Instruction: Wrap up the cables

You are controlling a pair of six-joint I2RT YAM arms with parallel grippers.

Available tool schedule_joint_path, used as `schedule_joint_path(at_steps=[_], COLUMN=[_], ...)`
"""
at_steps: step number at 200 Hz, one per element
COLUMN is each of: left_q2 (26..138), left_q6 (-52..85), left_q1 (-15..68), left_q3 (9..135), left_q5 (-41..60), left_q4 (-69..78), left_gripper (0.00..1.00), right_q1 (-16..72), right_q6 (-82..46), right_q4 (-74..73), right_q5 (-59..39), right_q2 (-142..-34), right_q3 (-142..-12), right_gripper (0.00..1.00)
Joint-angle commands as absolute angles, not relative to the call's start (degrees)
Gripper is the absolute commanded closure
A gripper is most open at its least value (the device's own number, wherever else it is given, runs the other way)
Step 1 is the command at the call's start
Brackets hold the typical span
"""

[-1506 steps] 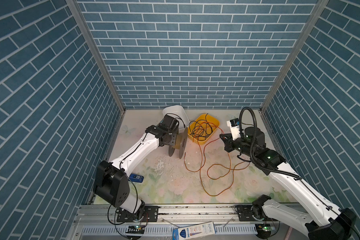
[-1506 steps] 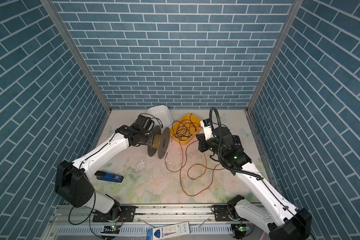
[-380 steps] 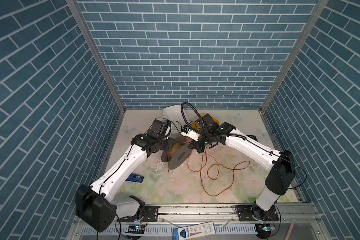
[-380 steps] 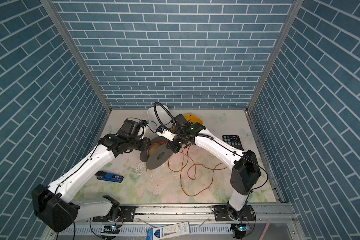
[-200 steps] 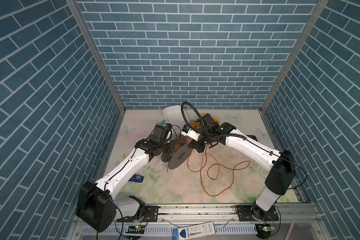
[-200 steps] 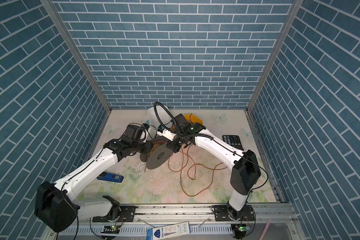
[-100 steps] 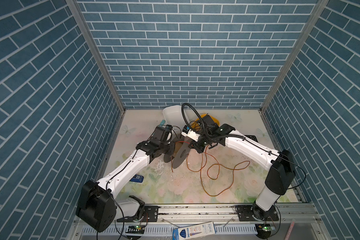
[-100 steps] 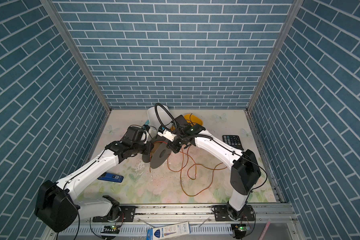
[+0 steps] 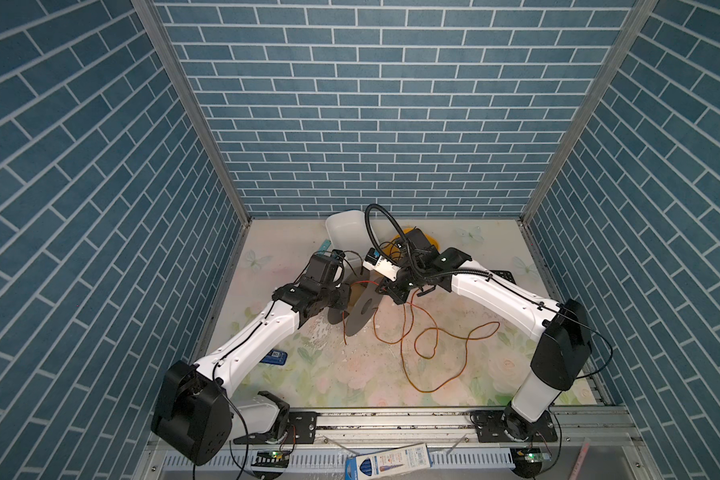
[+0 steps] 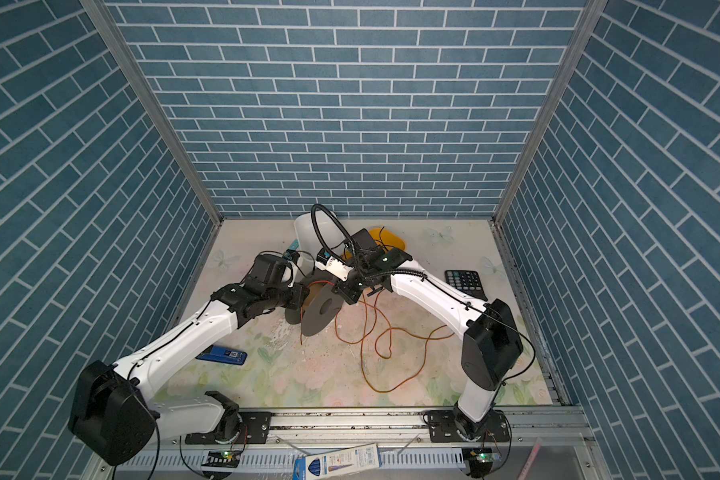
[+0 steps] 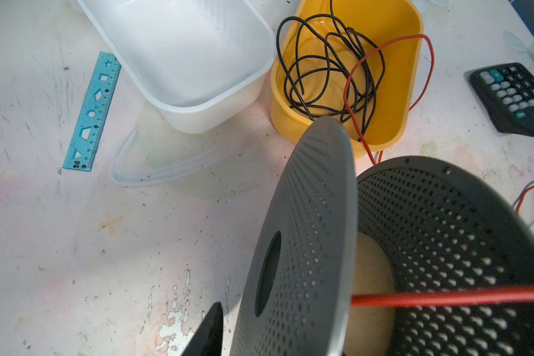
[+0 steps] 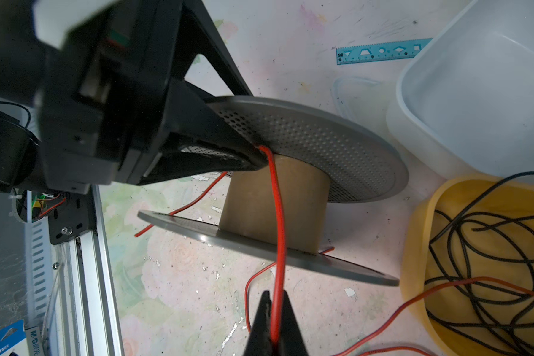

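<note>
The spool (image 10: 321, 309) stands tilted on edge at mid-table, grey perforated flanges either side of a cardboard core. The left gripper (image 10: 296, 300) reaches in from the left and straddles one flange. In the left wrist view one finger (image 11: 208, 331) stands a little off the flange, the other is hidden, so whether it clamps I cannot tell.

The right gripper (image 12: 273, 320), reaching across from the right, is pinched tight on the wire (image 12: 280, 215). From there the wire runs straight over the core to the flange edge at the left gripper's fingertip. The rest lies in loose loops on the table (image 9: 495, 374), right of the spool and nearer. One stretch passes through the yellow tub (image 11: 285, 123), over the black tangle (image 11: 330, 69) lying in it.

That tub sits just beyond the spool, with the white tub (image 11: 198, 120) beside it on the left. In both top views the right arm and its hose cover much of the two. A blue ruler (image 11: 91, 114) lies left of the white tub. A calculator (image 10: 464, 282) sits at far right, well apart.
</note>
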State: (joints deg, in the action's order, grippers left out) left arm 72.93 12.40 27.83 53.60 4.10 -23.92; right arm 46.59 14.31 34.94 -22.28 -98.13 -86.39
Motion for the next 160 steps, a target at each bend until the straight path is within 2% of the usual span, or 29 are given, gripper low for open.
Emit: schedule_joint_path(at_steps=[1, 81, 160], left_q2=[72.53, 73.11, 72.47], left_q6=[12.39, 12.22, 12.67], left_q1=[28.13, 28.13, 28.26], left_q3=[52.73, 52.55, 53.00], left_q5=[4.03, 3.53, 2.22], left_q4=[-23.64, -22.30, -21.94], left_gripper=[0.56, 0.73, 0.95], right_q1=[46.41, 45.36, 43.81], right_q6=[18.36, 18.36, 16.38], right_q4=[32.98, 30.55, 29.58], right_q5=[-24.50, -28.34, -28.03], right_q2=[-95.78, -94.97, -95.32], right_q3=[-85.13, -83.70, -82.25], right_gripper=[1.00, 1.00, 1.00])
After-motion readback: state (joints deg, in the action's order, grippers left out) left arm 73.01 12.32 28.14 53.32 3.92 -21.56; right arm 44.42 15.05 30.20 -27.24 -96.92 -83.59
